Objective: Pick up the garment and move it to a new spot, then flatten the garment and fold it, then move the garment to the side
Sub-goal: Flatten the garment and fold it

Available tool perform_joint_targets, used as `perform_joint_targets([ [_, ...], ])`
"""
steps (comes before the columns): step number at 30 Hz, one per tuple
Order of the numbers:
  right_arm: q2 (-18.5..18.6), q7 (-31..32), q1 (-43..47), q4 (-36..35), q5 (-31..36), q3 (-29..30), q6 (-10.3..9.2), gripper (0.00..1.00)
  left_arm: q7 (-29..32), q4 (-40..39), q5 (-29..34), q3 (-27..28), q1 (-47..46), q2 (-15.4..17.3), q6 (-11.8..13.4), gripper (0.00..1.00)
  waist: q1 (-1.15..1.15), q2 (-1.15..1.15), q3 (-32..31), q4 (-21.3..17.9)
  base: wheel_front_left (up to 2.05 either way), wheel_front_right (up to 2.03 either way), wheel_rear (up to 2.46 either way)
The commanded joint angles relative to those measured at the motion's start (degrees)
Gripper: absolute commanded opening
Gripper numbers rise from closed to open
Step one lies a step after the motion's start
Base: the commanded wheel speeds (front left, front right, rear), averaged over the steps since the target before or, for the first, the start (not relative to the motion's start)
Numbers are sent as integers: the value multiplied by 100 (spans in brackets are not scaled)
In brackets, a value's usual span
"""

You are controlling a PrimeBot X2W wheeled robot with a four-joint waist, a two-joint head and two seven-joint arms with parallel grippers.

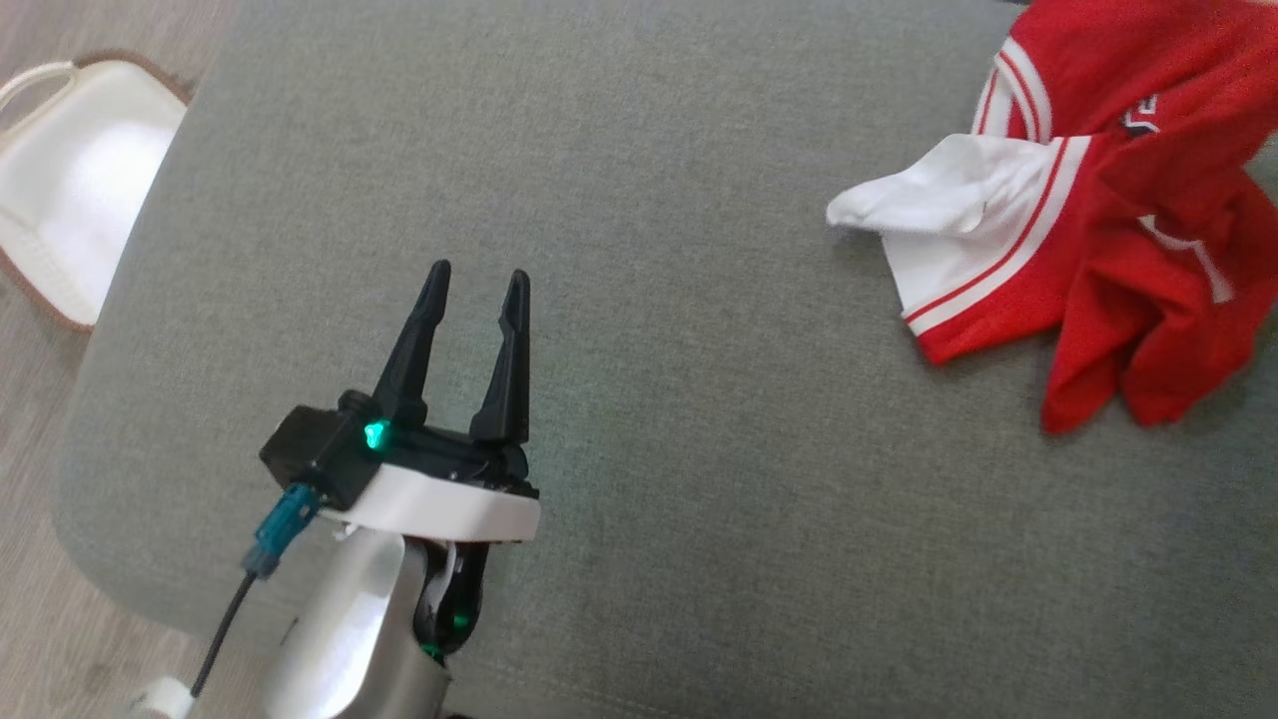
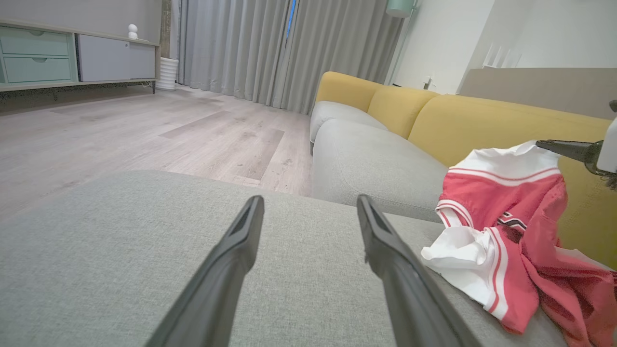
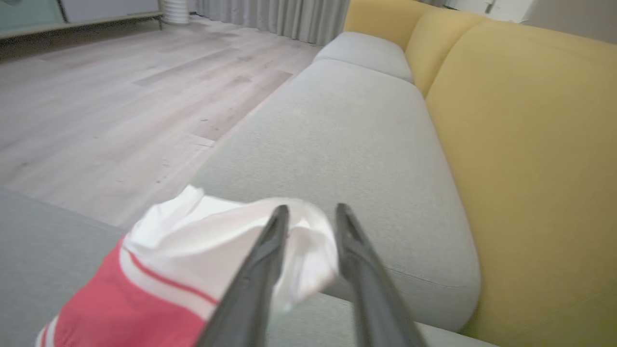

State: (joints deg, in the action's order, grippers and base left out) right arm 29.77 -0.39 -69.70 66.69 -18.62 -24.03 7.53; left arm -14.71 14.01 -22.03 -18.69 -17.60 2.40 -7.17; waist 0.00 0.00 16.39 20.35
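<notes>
The garment (image 1: 1118,250) is a red jersey with white panels and striped trim, bunched up at the far right of the grey cushion (image 1: 699,419). In the left wrist view the garment (image 2: 506,212) rises in a peak up to a dark finger (image 2: 564,147) of my right gripper. My right gripper (image 3: 312,208) has its jaws narrowly apart around a fold of the white edge of the garment (image 3: 168,270), which hangs from them above the seat. My left gripper (image 1: 479,275) hovers open over bare cushion, well left of the garment, its fingers (image 2: 241,250) holding nothing.
A white bag (image 1: 70,180) with a brown rim sits on the wooden floor off the cushion's left edge. A yellow sofa backrest (image 2: 482,120) stands behind the garment, and a second grey seat (image 3: 347,135) stretches beyond it. The cushion's rounded corner is near my left arm.
</notes>
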Motion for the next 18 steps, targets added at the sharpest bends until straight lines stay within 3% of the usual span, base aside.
perform_joint_targets([
  [1, 63, -97, -228, 24, 204, 32, -4, 100, -29, -215, -34, 150, -281, 48, -31, 100, 0, 0, 98, 75, 0, 0, 0],
  [8, -227, -541, -337, 521, 707, 439, -4, 100, -29, -218, 42, 311, -299, 48, -30, 100, 0, 0, 81, -184, 0, 0, 0],
  [18, -768, -1290, 57, 443, 691, 730, -4, 100, -29, -268, 207, 482, -305, 48, -31, 100, 0, 0, -246, -824, 0, 0, 0],
])
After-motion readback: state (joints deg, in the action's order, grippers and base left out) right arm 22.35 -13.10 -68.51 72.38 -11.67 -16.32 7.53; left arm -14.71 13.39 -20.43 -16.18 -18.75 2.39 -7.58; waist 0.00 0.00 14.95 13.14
